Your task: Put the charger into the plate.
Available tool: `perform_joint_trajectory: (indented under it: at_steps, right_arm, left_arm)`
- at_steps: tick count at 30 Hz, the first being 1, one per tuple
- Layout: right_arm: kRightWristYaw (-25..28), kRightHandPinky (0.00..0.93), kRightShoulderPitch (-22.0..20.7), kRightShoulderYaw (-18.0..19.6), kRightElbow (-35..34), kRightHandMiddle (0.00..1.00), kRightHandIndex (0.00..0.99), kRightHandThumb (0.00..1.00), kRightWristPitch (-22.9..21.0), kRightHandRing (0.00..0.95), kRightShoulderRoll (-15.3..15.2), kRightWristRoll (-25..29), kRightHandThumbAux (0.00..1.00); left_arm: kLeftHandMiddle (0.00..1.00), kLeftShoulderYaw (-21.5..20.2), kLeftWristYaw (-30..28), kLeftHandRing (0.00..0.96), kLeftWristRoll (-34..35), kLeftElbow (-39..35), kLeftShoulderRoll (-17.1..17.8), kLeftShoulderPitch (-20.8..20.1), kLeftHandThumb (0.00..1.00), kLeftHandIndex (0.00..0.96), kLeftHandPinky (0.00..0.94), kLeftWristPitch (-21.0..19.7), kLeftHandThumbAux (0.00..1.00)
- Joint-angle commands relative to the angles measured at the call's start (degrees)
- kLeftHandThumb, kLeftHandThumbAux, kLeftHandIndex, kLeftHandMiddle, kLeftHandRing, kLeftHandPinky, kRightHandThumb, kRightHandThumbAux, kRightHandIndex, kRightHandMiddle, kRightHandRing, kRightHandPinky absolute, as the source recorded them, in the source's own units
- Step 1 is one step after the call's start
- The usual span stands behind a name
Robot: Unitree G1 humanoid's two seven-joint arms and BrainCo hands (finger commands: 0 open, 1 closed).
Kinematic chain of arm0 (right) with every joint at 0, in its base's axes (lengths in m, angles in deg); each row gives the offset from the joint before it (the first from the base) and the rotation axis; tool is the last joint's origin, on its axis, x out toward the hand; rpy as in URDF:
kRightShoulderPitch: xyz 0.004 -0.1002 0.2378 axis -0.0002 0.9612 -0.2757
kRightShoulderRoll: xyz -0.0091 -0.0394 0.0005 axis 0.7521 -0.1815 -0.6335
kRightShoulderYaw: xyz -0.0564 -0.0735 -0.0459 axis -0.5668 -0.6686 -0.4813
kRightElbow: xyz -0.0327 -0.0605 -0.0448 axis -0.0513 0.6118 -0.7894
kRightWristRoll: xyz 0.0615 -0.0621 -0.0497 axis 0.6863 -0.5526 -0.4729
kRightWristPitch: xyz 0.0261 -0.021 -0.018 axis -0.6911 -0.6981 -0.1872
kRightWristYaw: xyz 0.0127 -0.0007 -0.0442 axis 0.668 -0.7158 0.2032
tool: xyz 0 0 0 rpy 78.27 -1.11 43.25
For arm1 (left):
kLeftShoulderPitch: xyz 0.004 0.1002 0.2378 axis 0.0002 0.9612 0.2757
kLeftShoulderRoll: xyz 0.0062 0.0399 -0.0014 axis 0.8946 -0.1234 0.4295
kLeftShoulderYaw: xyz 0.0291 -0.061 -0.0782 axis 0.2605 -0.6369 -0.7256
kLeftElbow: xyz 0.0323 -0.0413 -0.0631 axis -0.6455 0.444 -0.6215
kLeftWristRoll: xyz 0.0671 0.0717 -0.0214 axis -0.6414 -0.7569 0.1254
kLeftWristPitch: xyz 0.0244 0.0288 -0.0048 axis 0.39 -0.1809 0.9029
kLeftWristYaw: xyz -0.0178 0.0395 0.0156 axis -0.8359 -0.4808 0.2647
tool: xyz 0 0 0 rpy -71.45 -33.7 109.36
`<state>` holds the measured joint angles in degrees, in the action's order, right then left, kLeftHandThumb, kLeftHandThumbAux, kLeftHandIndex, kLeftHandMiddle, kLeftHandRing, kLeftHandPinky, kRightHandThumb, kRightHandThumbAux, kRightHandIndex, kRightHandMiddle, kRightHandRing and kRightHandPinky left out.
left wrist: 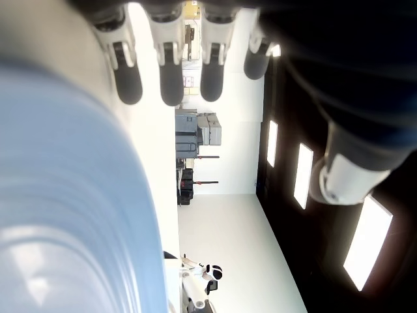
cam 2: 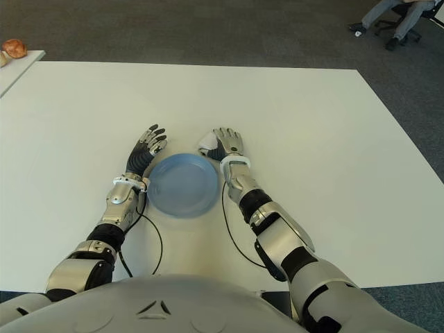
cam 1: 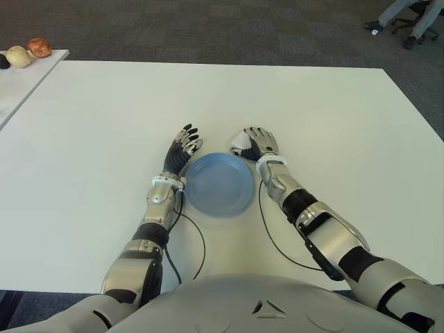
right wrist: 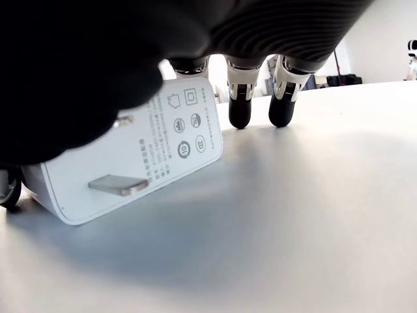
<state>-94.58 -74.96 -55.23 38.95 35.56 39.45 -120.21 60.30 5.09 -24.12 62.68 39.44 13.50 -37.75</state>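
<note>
White counter [cam 1: 333, 125] bearing a blue plate [cam 1: 219, 184] at centre, with nothing in it. At the plate's 10 o'clock, left robot hand [cam 1: 182, 150], fingers spread and holding nothing; at 1 o'clock, right robot hand [cam 1: 258, 143] palm down over the charger [right wrist: 130, 156]. Charger white, lying on the counter just beside the plate's rim under the right palm, fingertips [right wrist: 240, 112] touching down past it; grip not clearly closed, cannot tell.

Matt white plastic charger [right wrist: 130, 156], smooth blue plate [cam 1: 218, 184], matt white table [cam 1: 104, 139].
</note>
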Motion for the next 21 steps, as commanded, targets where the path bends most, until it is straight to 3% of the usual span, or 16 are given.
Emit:
perform_joint_trajectory:
  at_steps: [1,10,21]
  right_arm:
    - [0.48,0.041,1.76,0.14,1.62,0.0,0.0,0.275,0.99,0.0,0.16,0.83,0.264]
    - [-0.69,0.056,1.96,0.03,2.3,0.0,0.0,0.276,2.34,0.0,-0.15,0.86,0.275]
    - [-3.33,0.193,2.11,0.04,2.97,0.016,0.0,0.263,3.69,0.058,-0.28,0.76,0.288]
  left_arm:
    - [0.156,0.2,-0.19,0.164,-0.11,2.81,-0.36,3.9,0.0,0.084,0.193,-3.35,0.569]
    - [0.149,0.25,-0.34,0.155,0.04,2.3,-0.32,4.21,0.0,0.073,0.183,-3.63,0.567]
    - [0.148,0.27,-0.46,0.154,0.22,2.02,-0.29,4.39,0.0,0.071,0.183,-3.76,0.567]
